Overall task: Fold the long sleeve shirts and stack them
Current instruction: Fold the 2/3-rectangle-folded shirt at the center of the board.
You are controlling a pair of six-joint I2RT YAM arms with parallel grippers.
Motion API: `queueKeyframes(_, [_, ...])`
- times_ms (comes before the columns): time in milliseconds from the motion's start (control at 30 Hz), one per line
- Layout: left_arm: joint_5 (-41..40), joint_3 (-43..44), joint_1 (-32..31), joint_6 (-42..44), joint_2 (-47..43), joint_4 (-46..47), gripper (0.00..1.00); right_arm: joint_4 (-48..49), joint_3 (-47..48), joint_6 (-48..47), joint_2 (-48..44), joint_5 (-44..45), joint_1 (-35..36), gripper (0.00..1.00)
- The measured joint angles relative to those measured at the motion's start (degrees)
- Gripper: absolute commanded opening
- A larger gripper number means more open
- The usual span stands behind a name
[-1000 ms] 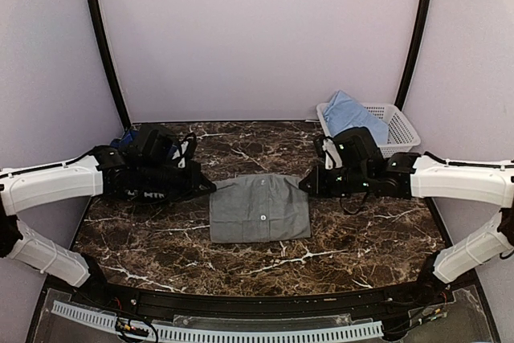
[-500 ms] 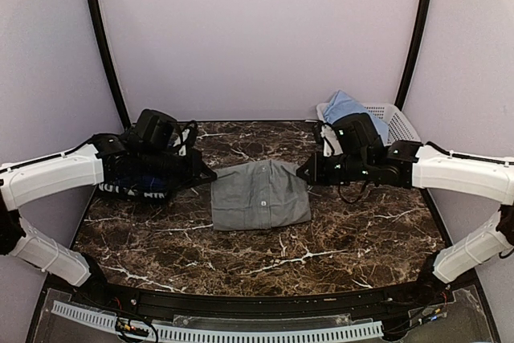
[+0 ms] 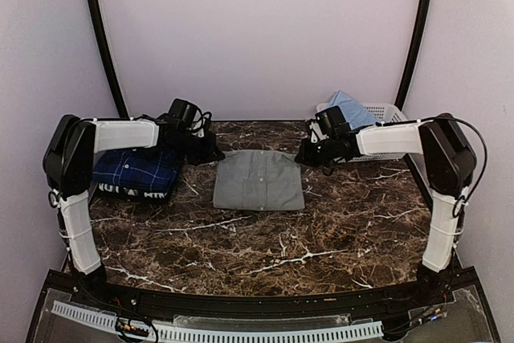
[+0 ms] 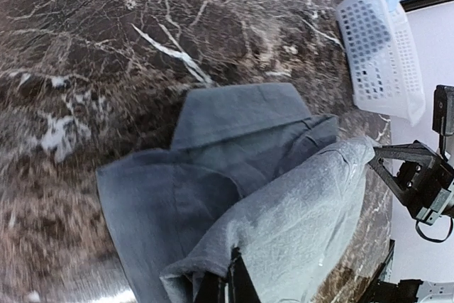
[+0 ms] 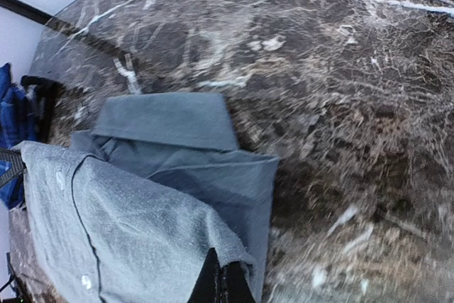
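Note:
The folded grey shirt [image 3: 259,181] lies on the marble table at centre back, its far edge lifted. My left gripper [image 3: 212,153] is shut on its far left corner, seen in the left wrist view [image 4: 227,285] with grey cloth [image 4: 298,218] draped over the fingertips. My right gripper [image 3: 303,156] is shut on the far right corner, seen in the right wrist view [image 5: 223,285] under the cloth [image 5: 128,225]. The navy plaid shirt [image 3: 134,173] lies folded at the left. The light blue shirt [image 3: 350,107] sits in the basket.
A white lattice basket [image 3: 395,128] stands at the back right, also in the left wrist view [image 4: 379,51]. Black frame posts rise at both back corners. The marble table [image 3: 273,238] stretches toward the near edge.
Both arms have stretched toward the back of the table, carrying the grey shirt's far edge with them. The shirt has slid backward. The plaid shirt has come into view at the left.

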Motion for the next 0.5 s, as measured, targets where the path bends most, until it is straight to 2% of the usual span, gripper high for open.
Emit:
queueKeyframes(167, [1.6,8.4,2.1,1.7,15.1,1.8,0.0,0.2,8.5,-1.9,13.5,-2.1,-2.8,0.0])
queueKeyframes(267, [1.9,10.2,2.4,2.0,18.6,1.8,0.0,0.1,11.9,-2.6,17.6,-3.3,-3.3,0.0])
queueKeyframes(500, [1.7,11.9,2.8,2.1,19.5,2.2,0.0,-1.1,13.6,-3.5,18.2,-3.2,-3.3,0.0])
